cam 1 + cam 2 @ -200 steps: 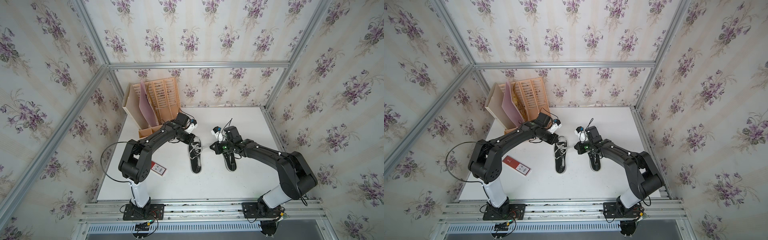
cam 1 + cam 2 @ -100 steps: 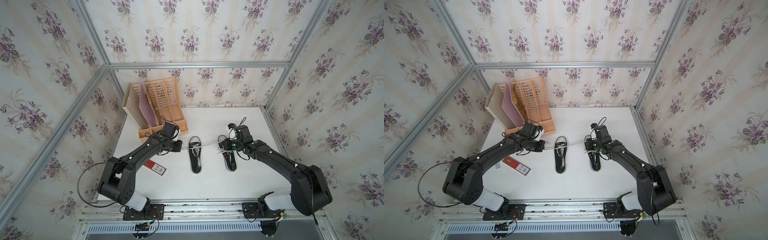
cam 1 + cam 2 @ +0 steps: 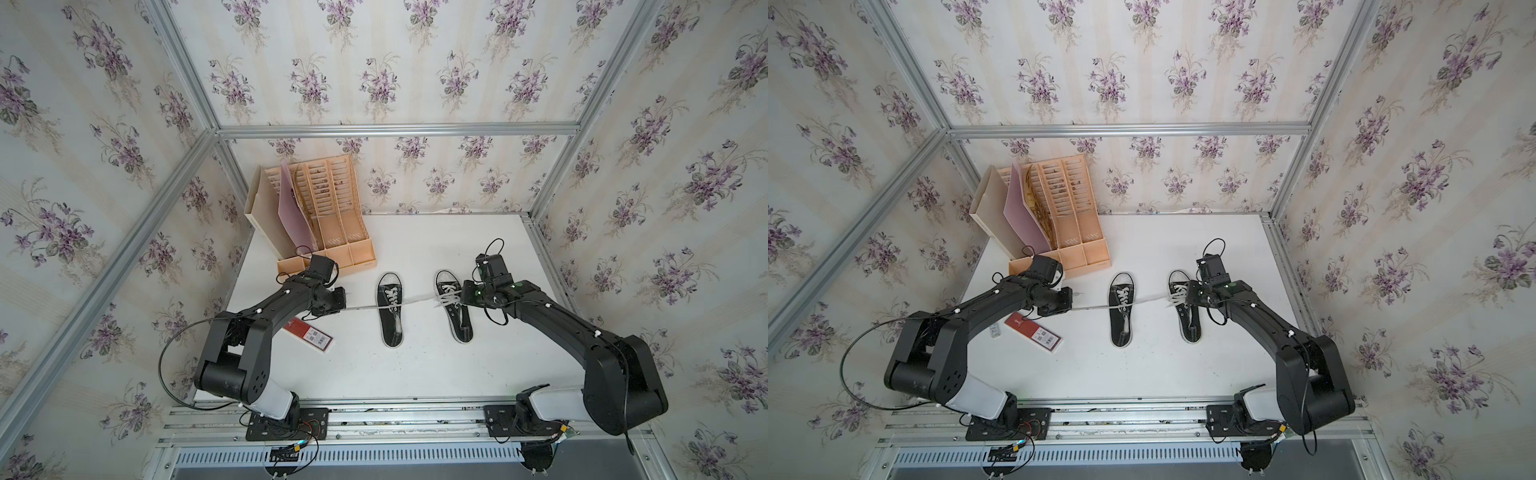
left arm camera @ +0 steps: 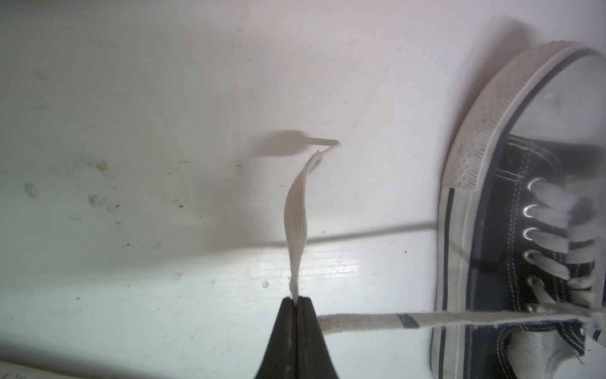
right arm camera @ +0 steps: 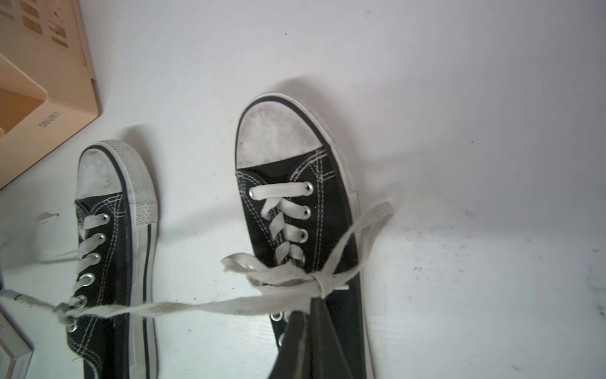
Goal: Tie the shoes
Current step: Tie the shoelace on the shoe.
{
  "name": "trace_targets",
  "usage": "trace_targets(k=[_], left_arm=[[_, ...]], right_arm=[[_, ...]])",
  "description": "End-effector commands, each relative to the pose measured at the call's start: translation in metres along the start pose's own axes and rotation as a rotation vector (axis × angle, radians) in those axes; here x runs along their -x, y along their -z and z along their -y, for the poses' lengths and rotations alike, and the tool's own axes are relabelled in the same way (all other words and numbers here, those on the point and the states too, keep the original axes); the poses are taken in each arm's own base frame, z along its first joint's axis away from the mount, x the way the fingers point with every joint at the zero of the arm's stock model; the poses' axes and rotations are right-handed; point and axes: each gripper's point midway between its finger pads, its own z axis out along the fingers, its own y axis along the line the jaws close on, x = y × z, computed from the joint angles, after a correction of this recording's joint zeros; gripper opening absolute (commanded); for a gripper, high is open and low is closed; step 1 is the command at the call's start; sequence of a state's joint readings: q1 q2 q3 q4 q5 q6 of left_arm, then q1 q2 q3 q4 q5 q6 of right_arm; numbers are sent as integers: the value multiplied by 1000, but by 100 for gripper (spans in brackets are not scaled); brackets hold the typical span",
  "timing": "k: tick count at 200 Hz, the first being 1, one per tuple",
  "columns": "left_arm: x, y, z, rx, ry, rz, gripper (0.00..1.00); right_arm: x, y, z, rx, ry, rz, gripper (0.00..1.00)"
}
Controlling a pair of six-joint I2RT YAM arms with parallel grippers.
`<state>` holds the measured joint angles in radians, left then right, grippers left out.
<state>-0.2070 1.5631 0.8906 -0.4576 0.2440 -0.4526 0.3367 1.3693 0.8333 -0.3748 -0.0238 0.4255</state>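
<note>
Left-side sneaker (image 3: 391, 324) and right-side sneaker (image 3: 459, 324): black low-top canvas, scuffed white rubber toe caps, white stitching, metal eyelets, flat white-grey laces; both sole-down mid-counter (image 3: 415, 374), side by side with a gap, not touching; long axes parallel, toes toward the back wall and the beige file rack (image 3: 328, 232), heels toward the arm bases; right-side sneaker carries a tied bow (image 5: 323, 282); left-side sneaker's lace (image 4: 367, 321) has a small knot at the top eyelets, both ends stretched taut crosswise, roughly square to the long axes; left claw (image 4: 297, 300) fully closed, pinching one end, short tail poking past the tips; right claw (image 5: 311, 303) closed on the other end, above the right-side sneaker's tongue.
</note>
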Motion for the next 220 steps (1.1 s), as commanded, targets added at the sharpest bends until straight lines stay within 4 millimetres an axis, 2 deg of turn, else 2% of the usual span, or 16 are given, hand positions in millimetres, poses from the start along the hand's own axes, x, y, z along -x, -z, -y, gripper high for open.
trace_targets(k=[1,54,97,119,131,143,159,177,183,195,200,220], left_arm=[[4,-5,-1,-24,25,4,0],[5,-15,-9,-30,51,-7,0],[8,-15,-5,-56,35,3,0],[17,-4,7,-105,-1,51,0],[24,9,15,-134,-28,90,0],[29,24,27,-184,-58,117,0],[36,44,41,-231,-91,159,0],[39,59,54,-270,-117,174,0],[42,74,62,-298,-132,203,0],[43,83,68,-318,-134,207,0],[44,86,71,-326,-134,208,0],[48,100,79,-353,-132,223,0]], right_arm=[[-5,2,19,-89,-38,-8,0],[-5,4,31,-148,-57,-15,0],[7,9,18,-93,-28,9,0],[19,17,-13,64,43,45,0],[24,28,-35,168,87,75,0],[23,39,-49,221,117,81,0],[9,50,-63,269,143,34,0],[-23,56,-76,301,163,-59,0],[-35,56,-79,299,162,-94,0],[-59,52,-83,302,146,-162,0],[-76,51,-92,312,169,-199,0],[-112,41,-91,269,154,-272,0]])
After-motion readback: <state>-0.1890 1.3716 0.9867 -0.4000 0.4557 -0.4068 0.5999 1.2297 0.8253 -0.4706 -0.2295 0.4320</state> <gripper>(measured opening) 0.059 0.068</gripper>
